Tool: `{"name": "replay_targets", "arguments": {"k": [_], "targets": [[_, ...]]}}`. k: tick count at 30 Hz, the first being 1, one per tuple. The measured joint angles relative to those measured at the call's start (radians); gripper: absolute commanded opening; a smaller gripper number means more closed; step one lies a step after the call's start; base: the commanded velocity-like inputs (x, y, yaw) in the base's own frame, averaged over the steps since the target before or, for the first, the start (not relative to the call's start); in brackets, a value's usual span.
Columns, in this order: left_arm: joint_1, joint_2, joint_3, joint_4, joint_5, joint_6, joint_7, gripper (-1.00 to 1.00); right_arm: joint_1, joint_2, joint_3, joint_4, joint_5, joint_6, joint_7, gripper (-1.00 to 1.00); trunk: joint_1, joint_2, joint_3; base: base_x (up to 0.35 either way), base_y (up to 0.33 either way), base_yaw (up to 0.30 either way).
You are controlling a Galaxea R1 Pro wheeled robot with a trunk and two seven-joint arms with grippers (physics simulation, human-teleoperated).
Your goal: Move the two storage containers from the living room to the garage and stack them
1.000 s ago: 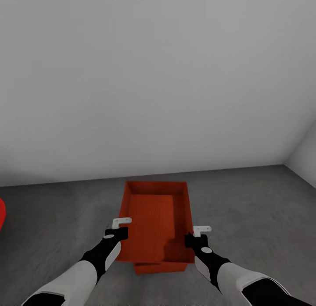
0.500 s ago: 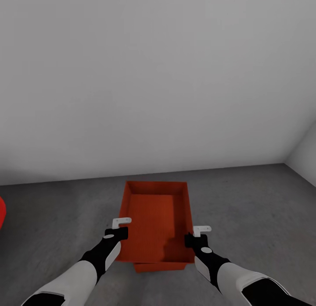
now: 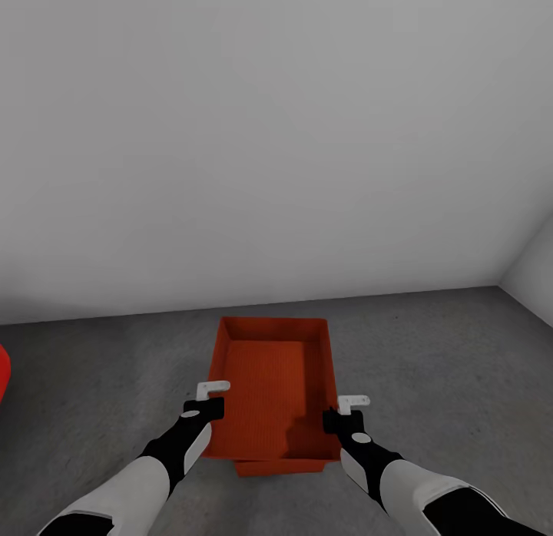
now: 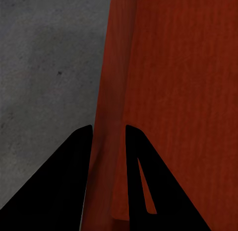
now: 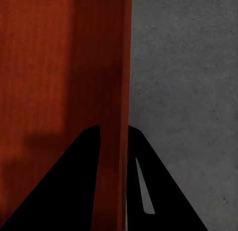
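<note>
An orange-red storage container (image 3: 269,382) is held level above a second storage container (image 3: 280,468), of which a narrow front strip shows beneath it, on the garage's dark grey concrete floor (image 3: 438,352). My left gripper (image 3: 209,404) is shut on the upper container's left wall. The left wrist view has that gripper (image 4: 109,129) with a finger on each side of the thin wall (image 4: 116,67). My right gripper (image 3: 338,417) is shut on the right wall in the same way. In the right wrist view that gripper (image 5: 115,127) straddles the wall (image 5: 121,67).
A plain grey-white wall (image 3: 276,137) rises just behind the containers, and a side wall (image 3: 534,279) meets it at the right corner. A sliver of the red car (image 3: 2,371) shows at the left edge. Bare concrete lies on both sides of the containers.
The shading inside the upper container has shifted slightly. Arms and containers keep their places.
</note>
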Motion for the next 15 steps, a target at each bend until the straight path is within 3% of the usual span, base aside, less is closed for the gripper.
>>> {"name": "replay_targets", "arguments": {"k": [15], "targets": [[0.001, 0.000, 0.000, 0.001, 0.001, 0.000, -0.001, -1.00, 0.000, 0.001, 0.001, 0.002, -0.001, 0.000, 0.000, -1.00, 0.000, 0.000, -0.020, 0.000, 0.000, 0.000]]}}
